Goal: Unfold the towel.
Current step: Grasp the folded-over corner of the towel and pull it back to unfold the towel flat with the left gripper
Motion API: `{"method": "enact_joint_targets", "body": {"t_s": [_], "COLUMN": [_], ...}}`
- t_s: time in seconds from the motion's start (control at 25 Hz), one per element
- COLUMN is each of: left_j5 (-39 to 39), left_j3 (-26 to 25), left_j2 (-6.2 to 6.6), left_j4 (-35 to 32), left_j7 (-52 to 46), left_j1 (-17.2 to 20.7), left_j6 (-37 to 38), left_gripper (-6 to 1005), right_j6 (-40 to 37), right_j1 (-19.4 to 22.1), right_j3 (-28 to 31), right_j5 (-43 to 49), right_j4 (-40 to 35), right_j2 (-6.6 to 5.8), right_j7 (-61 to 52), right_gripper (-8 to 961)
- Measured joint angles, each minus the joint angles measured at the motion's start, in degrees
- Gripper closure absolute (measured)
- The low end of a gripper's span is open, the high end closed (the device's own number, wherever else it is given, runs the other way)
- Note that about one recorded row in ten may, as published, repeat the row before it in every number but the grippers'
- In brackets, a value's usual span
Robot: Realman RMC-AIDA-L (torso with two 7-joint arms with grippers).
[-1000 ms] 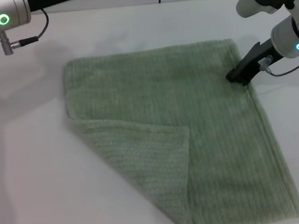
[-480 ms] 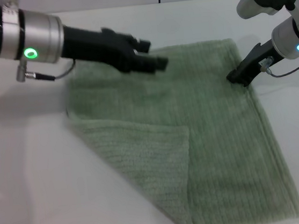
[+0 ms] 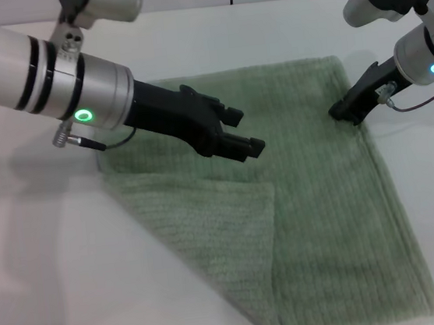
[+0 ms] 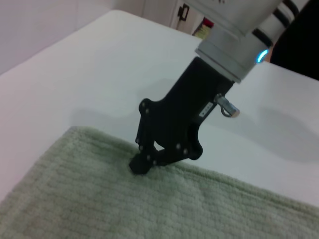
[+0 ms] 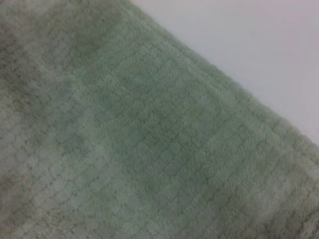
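Towel mostly flat, one corner not yet unfolded.

You see the green towel (image 3: 315, 198) spread on the white table (image 3: 43, 292), its near-left corner flap (image 3: 208, 218) doubled over. Your left gripper (image 3: 248, 143) hovers above that fold with fingers apart; your right gripper (image 3: 344, 111), fingers pressed together, pins the far-right edge.

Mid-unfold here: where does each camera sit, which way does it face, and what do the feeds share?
Head view: from the robot's head, looking down at the sage-green ribbed terry towel on the white table; shows left gripper and right gripper.
Left wrist view: looks across the towel at the right gripper pressing its edge.
Right wrist view: close above the towel; no arm visible.
Shared: towel, table.
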State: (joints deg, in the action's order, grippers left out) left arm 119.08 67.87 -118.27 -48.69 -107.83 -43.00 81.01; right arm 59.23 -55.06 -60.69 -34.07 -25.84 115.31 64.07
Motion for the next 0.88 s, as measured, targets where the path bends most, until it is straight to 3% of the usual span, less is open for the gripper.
{"method": "enact_joint_targets", "body": {"t_s": [0.44, 0.6, 0.88], "left_j5": [-1.84, -1.98, -2.04], "left_j3": [5.09, 5.1, 8.04], "left_j2": [-0.33, -0.32, -0.37], "left_j4": [3.11, 4.19, 4.74], "left_j7": [1.33, 1.32, 0.9], "left_j1": [0.12, -0.42, -0.99], "left_j6": [-5.07, -5.6, -5.63], "left_gripper": [349, 402, 408], "right_j6": [-0.09, -0.19, -0.27], "right_j1": [-0.09, -0.13, -0.25], "right_j3": [-0.25, -0.25, -0.21], "right_j5": [-0.11, -0.12, -0.12], "right_j4": [0.0, 0.0, 0.0], "right_j2": [0.0, 0.0, 0.0], "right_j7": [0.0, 0.0, 0.0], "right_gripper": [954, 954, 954]}}
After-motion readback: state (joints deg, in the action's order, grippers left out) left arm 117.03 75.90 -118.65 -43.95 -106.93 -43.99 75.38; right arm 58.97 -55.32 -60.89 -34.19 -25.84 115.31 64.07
